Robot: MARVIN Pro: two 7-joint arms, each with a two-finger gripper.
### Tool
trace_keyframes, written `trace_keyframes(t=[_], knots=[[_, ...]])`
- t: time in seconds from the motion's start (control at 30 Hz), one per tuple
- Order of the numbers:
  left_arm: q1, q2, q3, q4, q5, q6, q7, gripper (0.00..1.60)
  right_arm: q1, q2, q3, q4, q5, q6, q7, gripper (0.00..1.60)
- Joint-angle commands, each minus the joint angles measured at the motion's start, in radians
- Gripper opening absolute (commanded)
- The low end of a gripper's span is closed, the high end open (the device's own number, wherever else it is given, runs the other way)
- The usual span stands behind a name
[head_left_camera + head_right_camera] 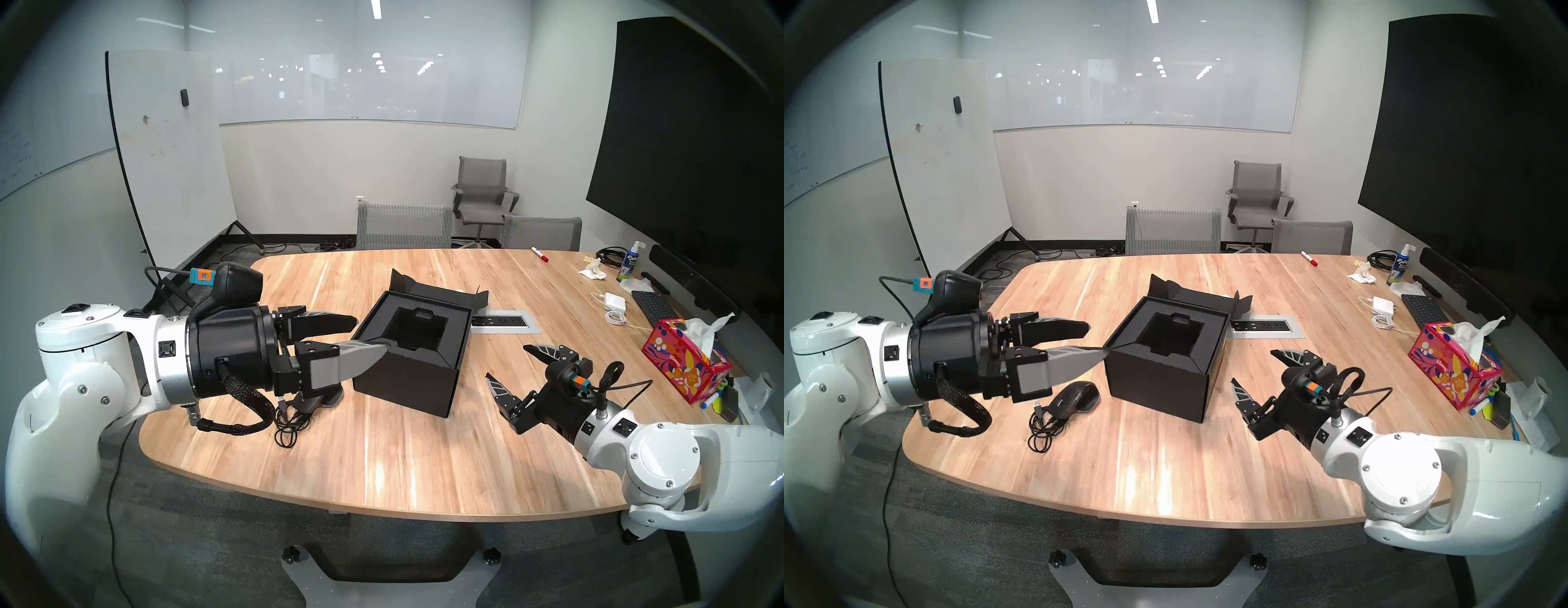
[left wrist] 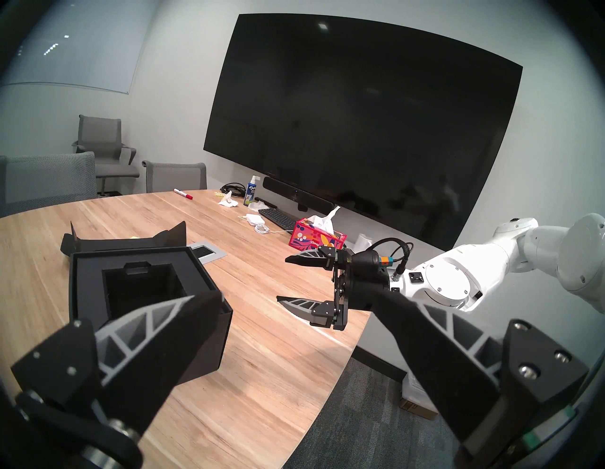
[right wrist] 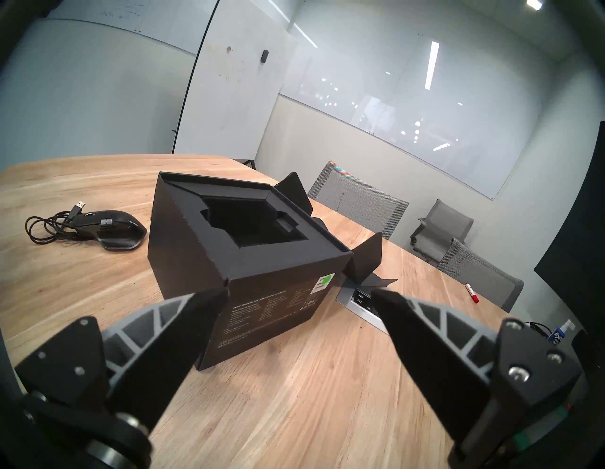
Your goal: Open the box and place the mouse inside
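One open box (image 1: 1157, 365), one mouse (image 1: 1074, 397) beside it, and two pincers, left (image 1: 1096, 342) and right (image 1: 1253, 367), both spread wide and empty.

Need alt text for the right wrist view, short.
An open black box, its flap lid folded back and its black moulded insert empty, sits on a wooden table, framed by the right gripper's open fingers. A black mouse with a coiled cable lies on the table left of the box.

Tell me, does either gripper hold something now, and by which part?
Nothing is held. The left gripper and right gripper are both open and empty; the mouse lies on the table.
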Motion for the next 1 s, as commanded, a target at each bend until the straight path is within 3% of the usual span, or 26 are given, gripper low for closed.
trace_keyframes(t=[0.0,0.53,0.97], knots=[[0.0,0.001,-0.003,-0.007,0.003,-0.001,0.001,1.6,-0.009,-0.002,0.023,-0.005,-0.005,-0.018,-0.006,1.6],[0.002,-0.005,-0.025,-0.007,0.044,-0.005,0.056,1.6,-0.057,-0.002,0.063,-0.004,-0.018,-0.037,-0.012,1.6],[0.085,-0.004,-0.139,-0.007,0.152,-0.04,0.041,1.6,-0.108,-0.002,0.111,-0.004,-0.027,-0.051,-0.012,1.6]])
